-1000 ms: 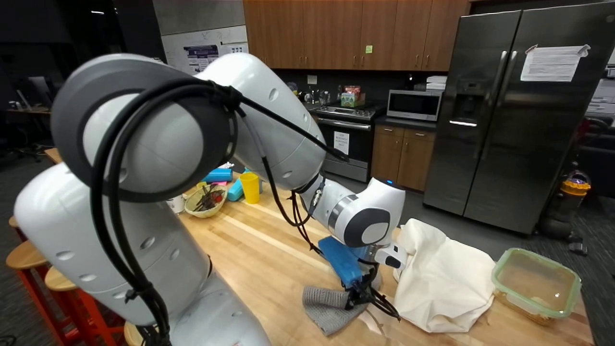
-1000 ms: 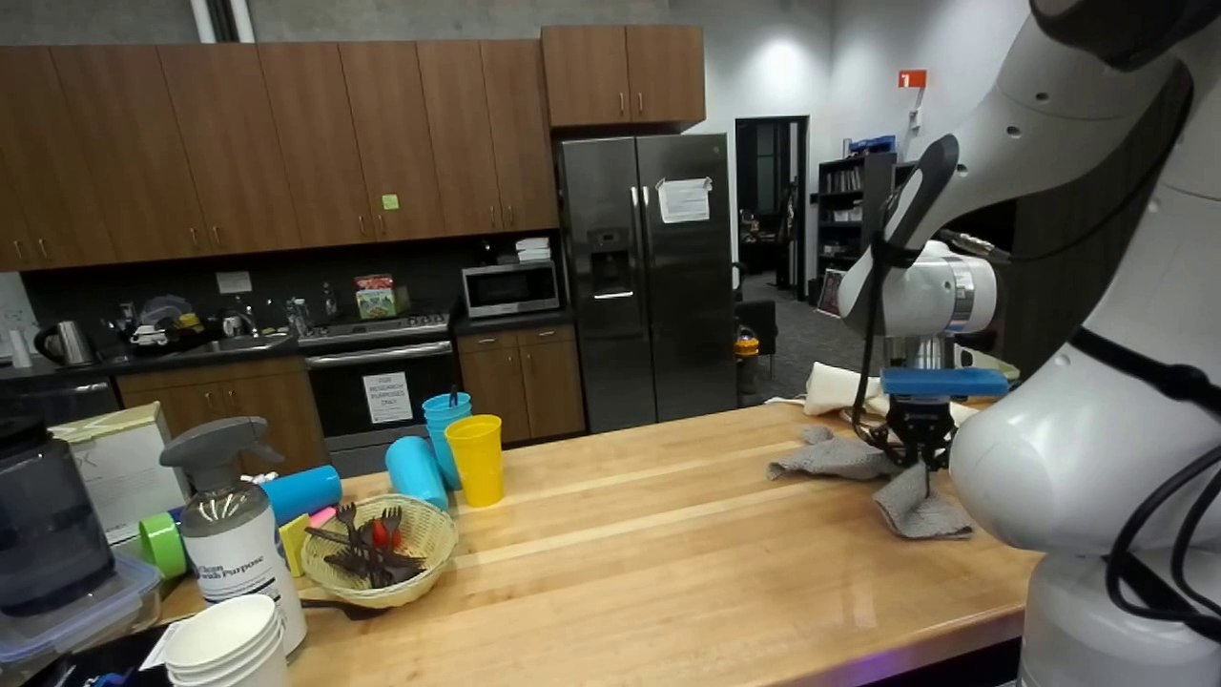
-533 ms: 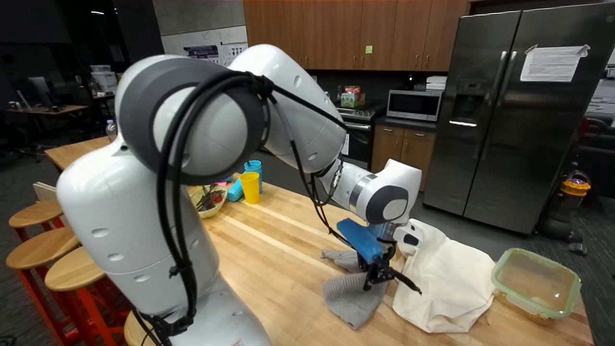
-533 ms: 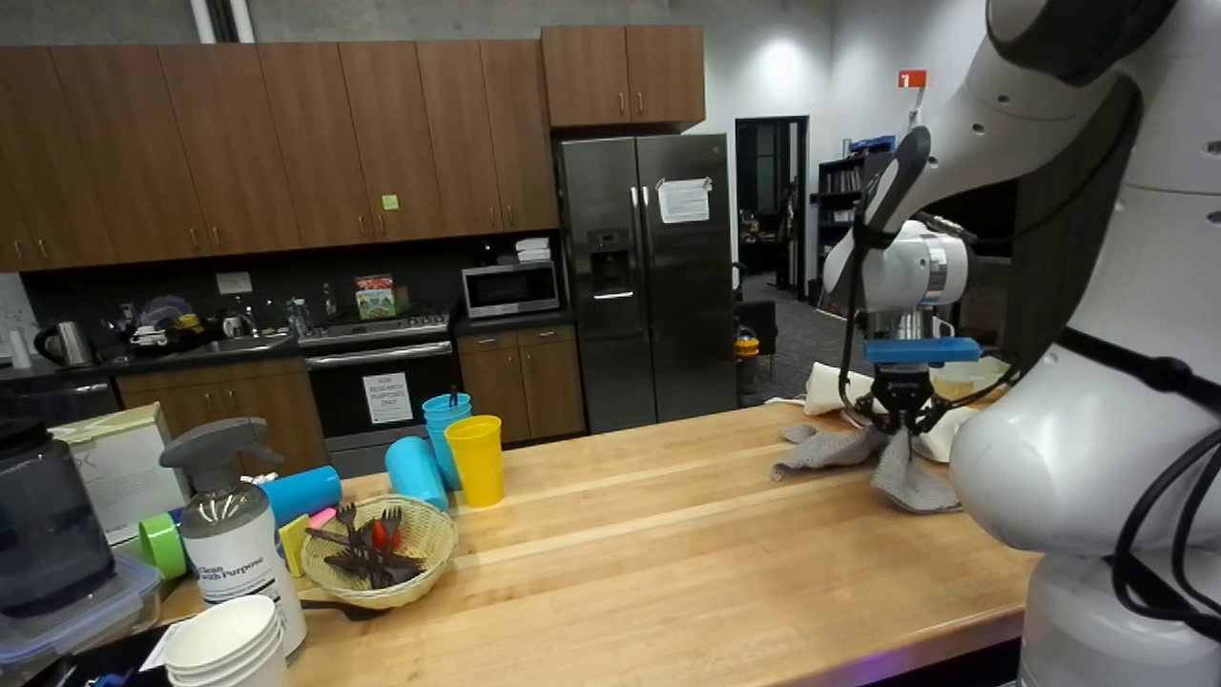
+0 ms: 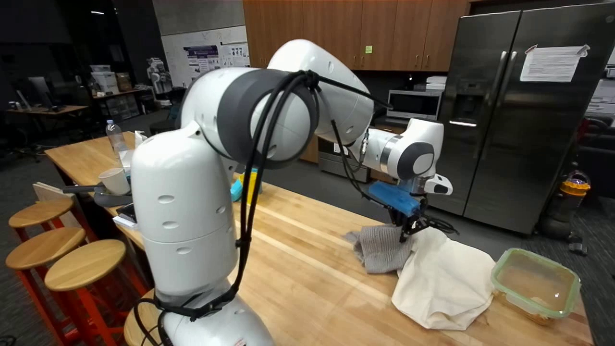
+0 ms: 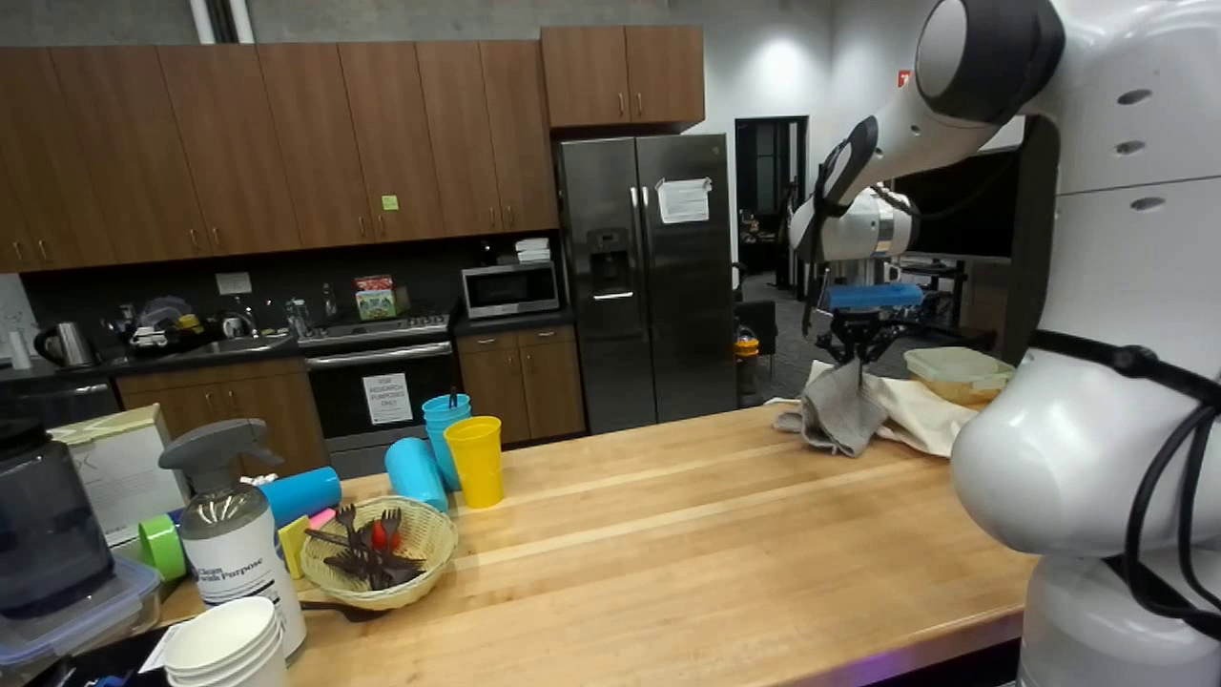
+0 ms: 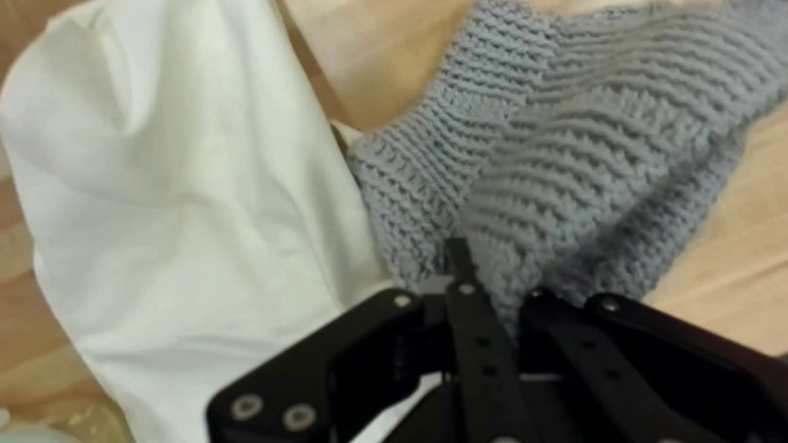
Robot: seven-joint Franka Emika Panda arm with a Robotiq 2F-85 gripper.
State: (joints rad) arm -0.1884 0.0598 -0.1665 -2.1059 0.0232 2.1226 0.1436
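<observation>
My gripper (image 7: 492,277) is shut on a grey knitted cloth (image 7: 585,154) and pinches one part of it between its fingers; the right fingertip is hidden by the cloth. In both exterior views the gripper (image 5: 406,230) (image 6: 858,358) points down above the wooden table, and the grey cloth (image 5: 382,252) (image 6: 839,415) hangs from it, with its lower part lying on the table. A cream cloth (image 5: 447,283) lies crumpled right beside and partly below the gripper; it also fills the left of the wrist view (image 7: 203,234).
A clear container with a green lid (image 5: 535,283) stands beyond the cream cloth. On the wooden table (image 6: 668,572) stand a yellow cup (image 6: 474,463), a basket of dark cutlery (image 6: 429,572), a spray bottle (image 6: 243,553) and white cups (image 6: 224,639). Stools (image 5: 86,264) stand beside the table.
My gripper has risen and moved toward the table's far edge, drawing the grey cloth up and along to the cream cloth. The grey cloth lay flatter before; now it hangs from the fingers.
</observation>
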